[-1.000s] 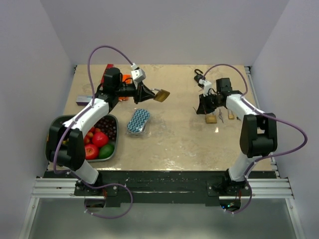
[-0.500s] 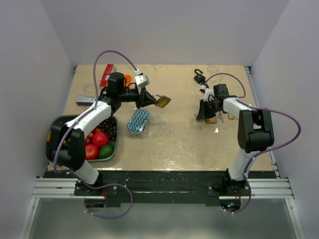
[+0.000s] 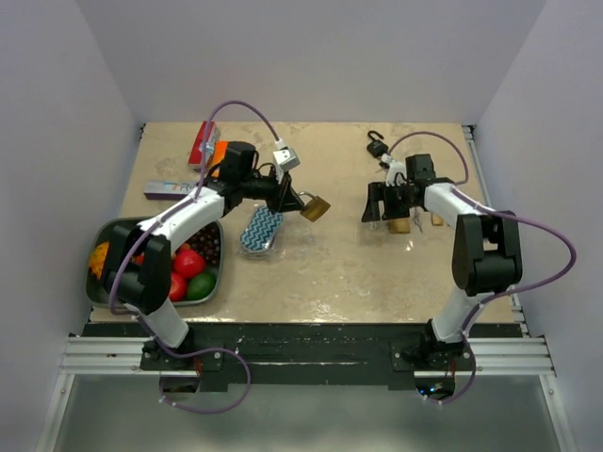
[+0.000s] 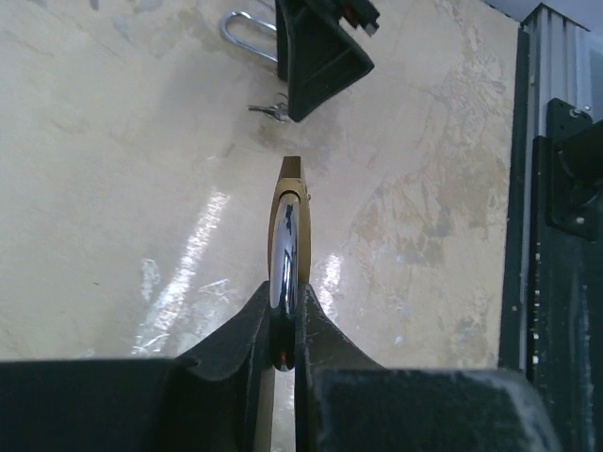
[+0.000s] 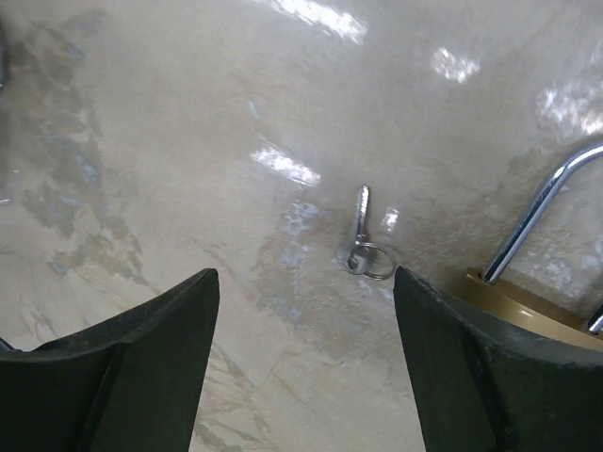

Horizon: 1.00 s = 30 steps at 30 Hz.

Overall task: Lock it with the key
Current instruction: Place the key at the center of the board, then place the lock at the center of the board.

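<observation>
While left pincer clamps the padlock aloft, right pincer gapes above the key.

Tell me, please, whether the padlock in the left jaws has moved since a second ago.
Yes: the padlock shifted nearer and slightly right, ending beside the far end of the zigzag case.

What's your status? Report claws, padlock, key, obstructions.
Left claw shut on brass padlock, by shackle. Right claw open, hovering over key on table. Second padlock close beside key, may crowd the pick.
</observation>
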Available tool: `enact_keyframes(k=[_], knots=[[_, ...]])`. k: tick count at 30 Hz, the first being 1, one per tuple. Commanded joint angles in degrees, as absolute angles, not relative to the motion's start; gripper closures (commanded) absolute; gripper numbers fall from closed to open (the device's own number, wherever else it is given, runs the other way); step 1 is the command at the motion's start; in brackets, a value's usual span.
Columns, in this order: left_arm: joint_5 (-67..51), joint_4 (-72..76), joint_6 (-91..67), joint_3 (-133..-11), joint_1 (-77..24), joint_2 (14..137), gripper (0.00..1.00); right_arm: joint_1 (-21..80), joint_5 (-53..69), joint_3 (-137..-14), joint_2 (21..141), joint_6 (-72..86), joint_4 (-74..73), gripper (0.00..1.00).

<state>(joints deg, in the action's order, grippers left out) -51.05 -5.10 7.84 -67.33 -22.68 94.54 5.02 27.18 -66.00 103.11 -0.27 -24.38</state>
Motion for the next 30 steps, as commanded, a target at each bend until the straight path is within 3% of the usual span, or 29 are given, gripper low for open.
enact_keyframes(k=[1, 7, 14, 23, 30], knots=[[-53.6, -8.1, 0.4, -76.5, -25.0, 98.3, 1.00, 8.1, 30.3, -70.4, 95.2, -6.8, -22.9, 0.21], [-57.8, -9.2, -16.2, -81.6, -25.5, 105.0, 1.00, 16.8, 23.9, -65.8, 86.6, -15.9, -17.7, 0.16], [-60.5, -14.2, -19.8, -86.6, -25.5, 109.0, 1.00, 27.2, 16.5, -63.4, 84.3, -19.1, -11.2, 0.11], [-63.6, -13.7, -22.3, -87.0, -25.5, 109.0, 1.00, 31.6, 13.3, -61.6, 85.2, -22.1, -9.1, 0.09], [-64.4, -13.3, -22.8, -86.7, -25.5, 108.7, 1.00, 32.1, 11.0, -60.8, 85.6, -22.4, -7.3, 0.17]])
